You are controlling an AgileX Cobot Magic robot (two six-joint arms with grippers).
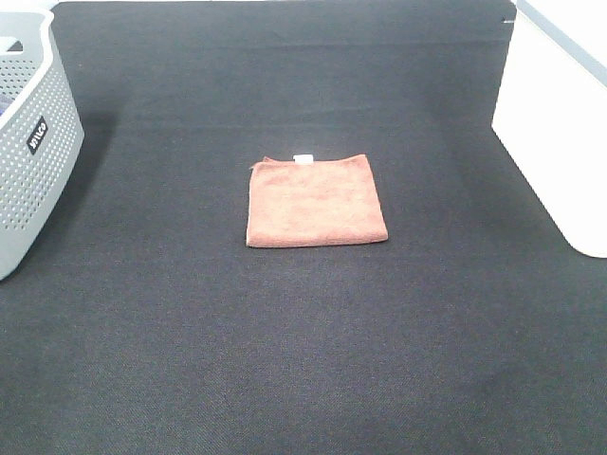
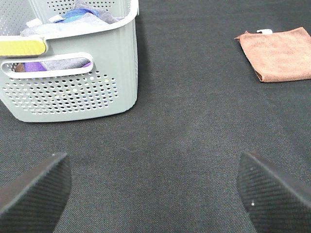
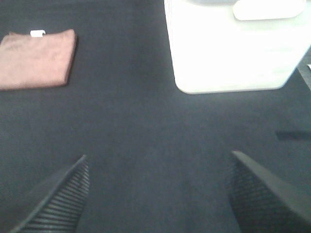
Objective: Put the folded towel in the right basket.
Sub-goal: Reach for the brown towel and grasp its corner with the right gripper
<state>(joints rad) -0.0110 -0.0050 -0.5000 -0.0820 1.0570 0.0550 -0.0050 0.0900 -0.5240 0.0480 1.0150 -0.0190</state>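
Observation:
A folded rust-brown towel (image 1: 316, 201) with a small white tag lies flat in the middle of the black table. It also shows in the left wrist view (image 2: 279, 53) and in the right wrist view (image 3: 36, 58). The white right basket (image 1: 560, 123) stands at the right edge; it also shows in the right wrist view (image 3: 238, 46). My left gripper (image 2: 155, 194) is open and empty, well short of the towel. My right gripper (image 3: 158, 194) is open and empty, near the white basket. Neither arm shows in the exterior high view.
A grey perforated basket (image 1: 28, 142) stands at the left edge; the left wrist view shows its wall (image 2: 68, 92) and clothes (image 2: 73, 19) inside it. The black cloth-covered table (image 1: 303, 360) stretches around the towel.

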